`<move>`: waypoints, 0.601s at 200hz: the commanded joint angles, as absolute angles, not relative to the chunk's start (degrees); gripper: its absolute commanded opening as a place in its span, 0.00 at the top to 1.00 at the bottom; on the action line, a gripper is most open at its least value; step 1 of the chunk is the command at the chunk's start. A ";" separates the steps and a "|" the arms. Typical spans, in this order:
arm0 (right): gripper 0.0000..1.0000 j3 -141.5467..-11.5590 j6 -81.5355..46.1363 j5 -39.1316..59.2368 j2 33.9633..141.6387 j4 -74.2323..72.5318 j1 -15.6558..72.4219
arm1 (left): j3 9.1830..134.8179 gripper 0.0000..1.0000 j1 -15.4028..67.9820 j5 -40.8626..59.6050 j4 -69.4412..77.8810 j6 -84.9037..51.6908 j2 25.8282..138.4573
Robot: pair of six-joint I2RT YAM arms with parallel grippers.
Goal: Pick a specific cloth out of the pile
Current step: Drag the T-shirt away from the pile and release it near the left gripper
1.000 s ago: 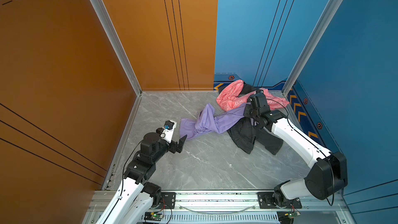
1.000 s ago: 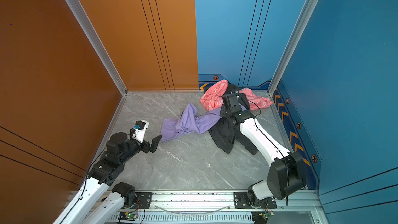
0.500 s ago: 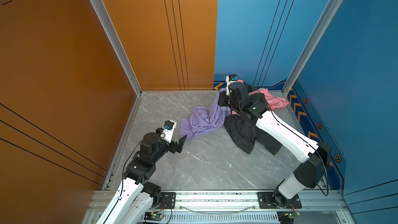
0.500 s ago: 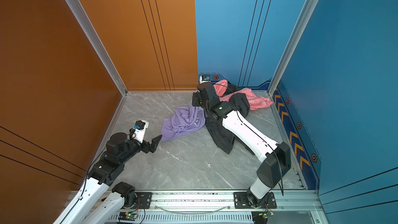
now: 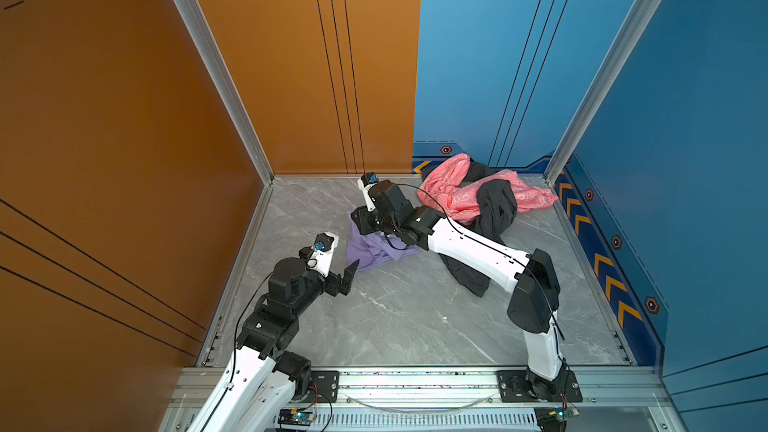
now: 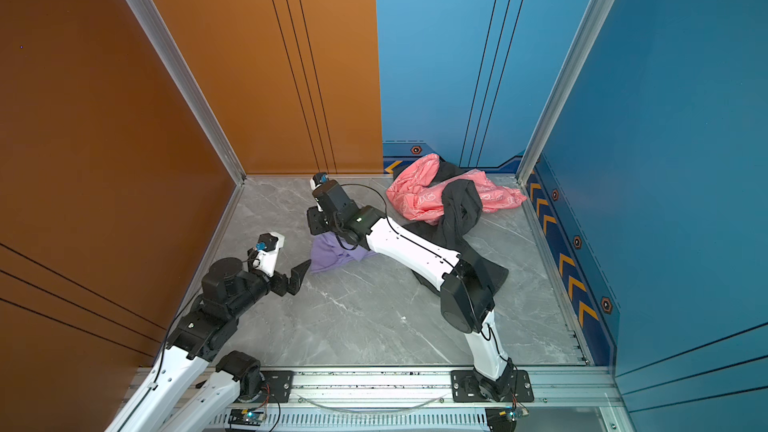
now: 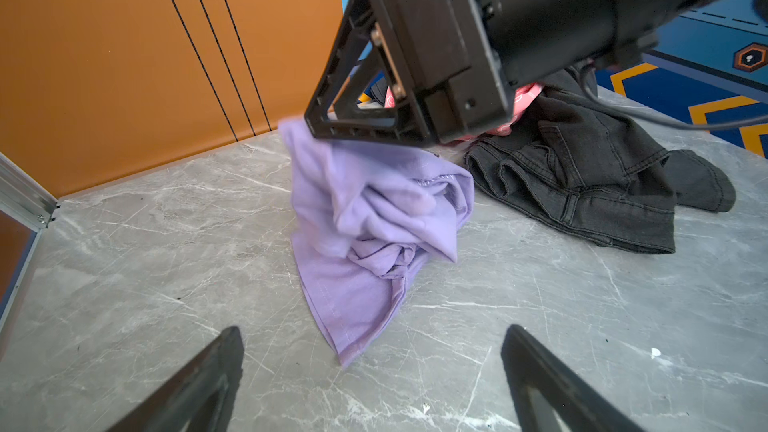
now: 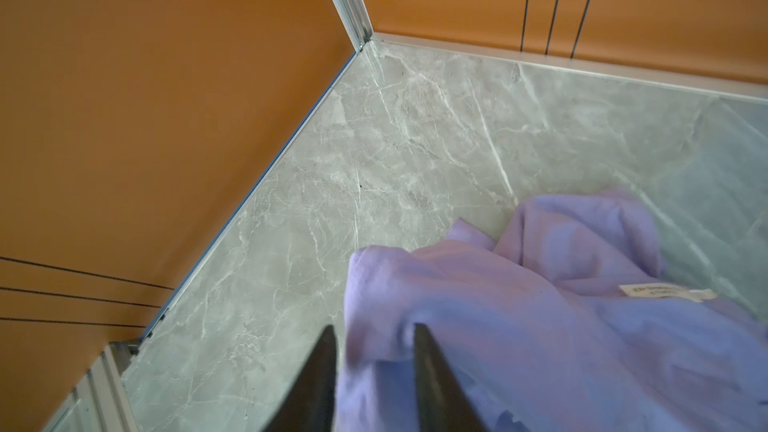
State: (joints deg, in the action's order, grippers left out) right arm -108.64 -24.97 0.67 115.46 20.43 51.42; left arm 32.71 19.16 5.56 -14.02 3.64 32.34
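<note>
**Grey marble bench (image 5: 395,317): the cloth (image 5: 374,253) lies left of the pile (image 5: 478,197)**

Orange walls close the left and far-left sides of the cell, and blue walls close the far-right and right. The cloth, a lavender garment, sits crumpled left of centre on the bench in both top views (image 6: 332,255). It is well apart from the pink garment (image 5: 449,184), which lies in the far right corner. A dark denim piece (image 5: 494,205) drapes over that pink garment and trails toward the near side, passing under the right arm (image 5: 469,247). In the left wrist view the cloth (image 7: 374,222) lies just beside this denim.

The right arm reaches across from the near right, with the right jaws above the cloth's far edge. In the right wrist view they stand part-way apart with a fold of the cloth (image 8: 540,326) between them. Whether they pinch it or merely straddle it cannot be told. A small white label (image 8: 665,293) shows on the fabric, its print too blurred to read. From the left wrist view, one edge of the cloth rises in a blurred peak to the right jaws' tip.

The left arm (image 5: 291,284) stands at the near left. The left jaws are spread wide, grasp nothing, and point at the cloth's near corner.
</note>
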 commanded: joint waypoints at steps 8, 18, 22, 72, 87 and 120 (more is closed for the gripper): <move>0.36 -108.21 -24.90 0.72 112.35 22.07 49.73 | 31.93 0.02 18.85 3.35 -13.57 4.35 31.64; 0.31 -107.09 -24.53 0.38 110.96 22.06 49.15 | 31.94 0.02 18.79 2.97 -13.66 4.33 31.54; 0.30 -106.55 -24.37 0.15 110.42 22.06 48.98 | 31.95 0.02 18.81 2.91 -13.64 4.34 31.48; 0.18 -96.28 -21.72 -5.87 100.81 20.85 46.75 | 31.82 0.02 18.78 1.93 -13.63 3.73 31.91; 0.17 -91.20 -21.54 -7.42 96.82 18.36 46.16 | 31.99 0.02 18.78 2.02 -13.63 3.45 32.43; 0.13 -79.12 -20.55 -9.67 86.47 12.82 44.61 | 32.34 0.02 18.72 2.81 -13.20 2.86 34.54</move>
